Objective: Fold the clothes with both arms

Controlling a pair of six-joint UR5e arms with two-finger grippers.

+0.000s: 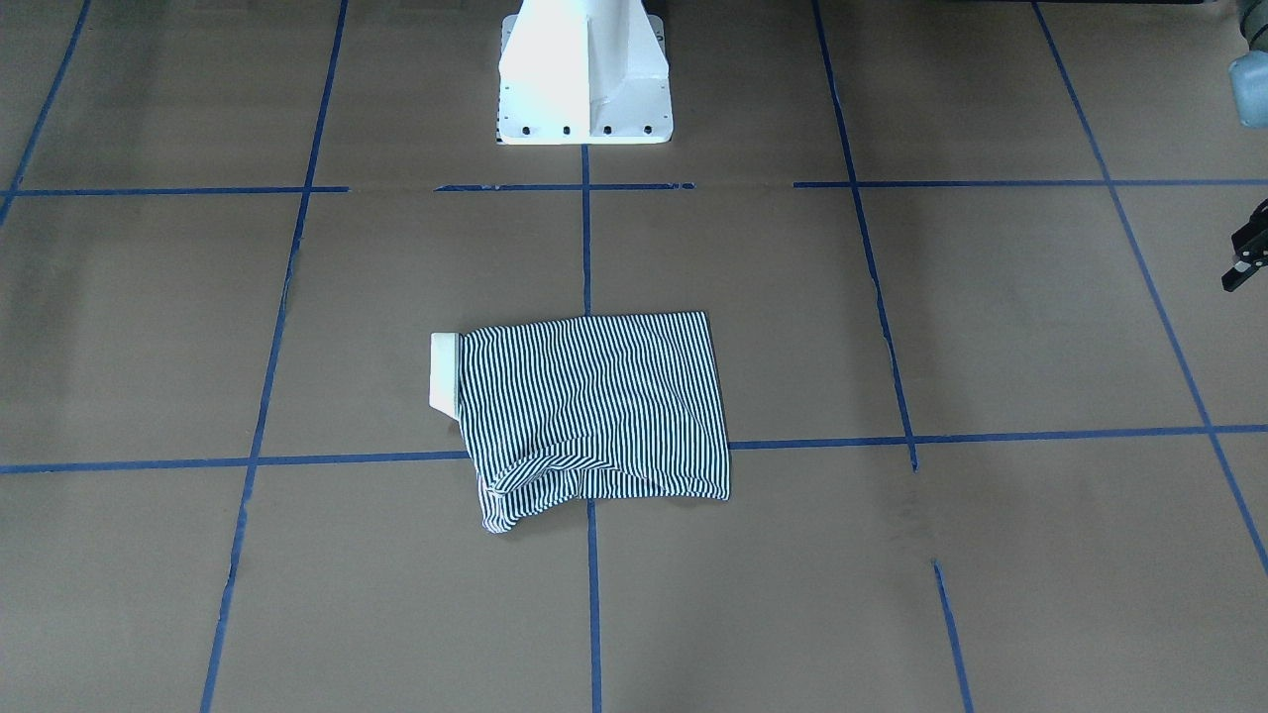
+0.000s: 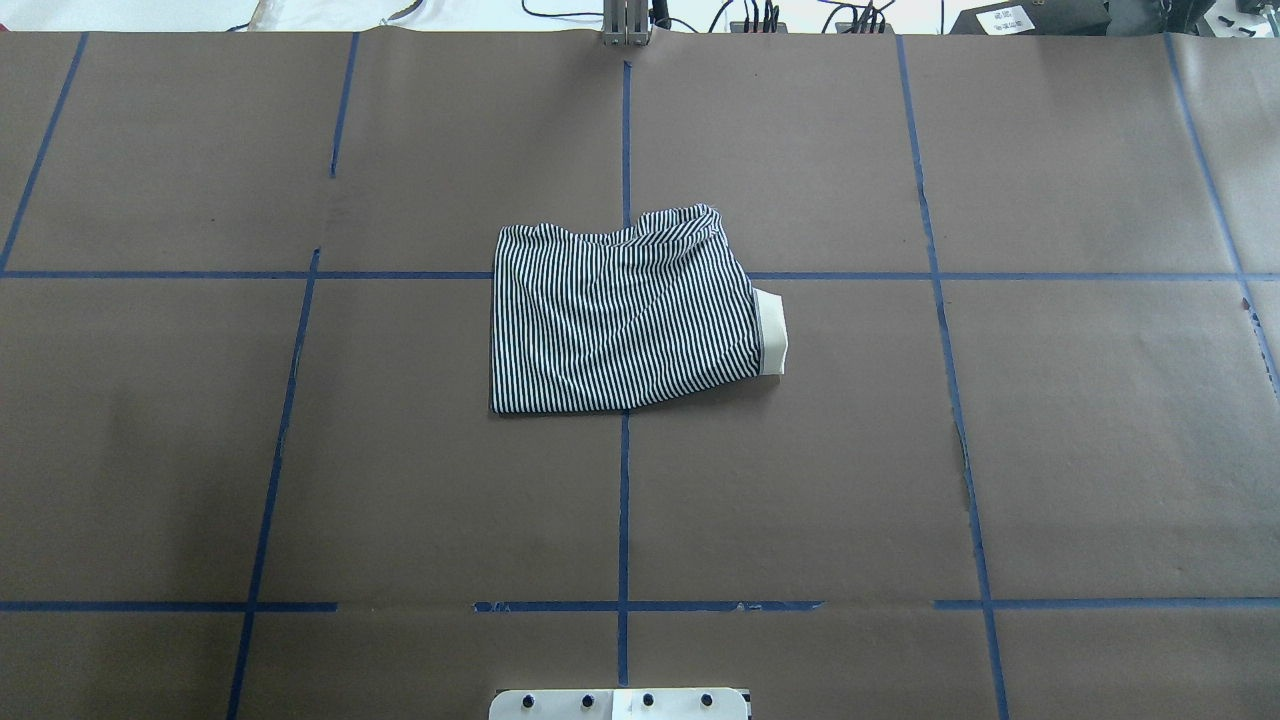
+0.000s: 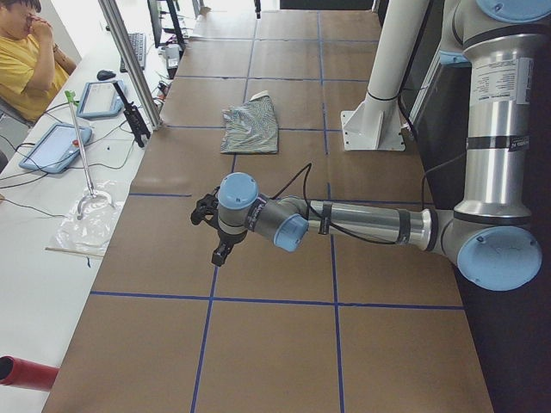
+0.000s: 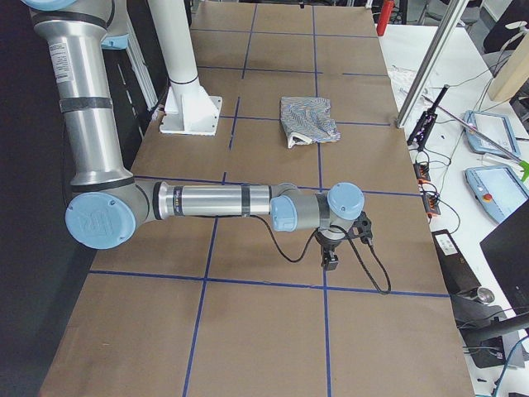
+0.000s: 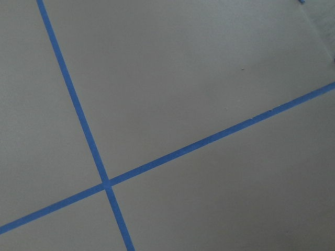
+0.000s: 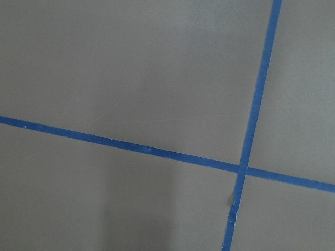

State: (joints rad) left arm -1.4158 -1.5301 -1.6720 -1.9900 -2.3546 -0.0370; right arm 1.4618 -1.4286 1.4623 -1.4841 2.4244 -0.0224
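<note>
**Fold looks done, arms off to the sides**

Striped polo shirt (image 2: 620, 320) is lying folded in a compact rectangle at the centre of the table (image 2: 300, 450) in the overhead view. Its cream collar (image 2: 771, 340) is poking out at 3 o'clock, and a rumpled sleeve edge (image 2: 680, 222) is showing at 12. Left gripper (image 3: 220, 252) and right gripper (image 4: 331, 261) are hovering well apart from it; can't tell if either is apart or together. Likely finishing; next move, if any, calls for smoothing that rumple. Arm sticker (image 3: 506, 82) unreadable, no brand legible.
</note>
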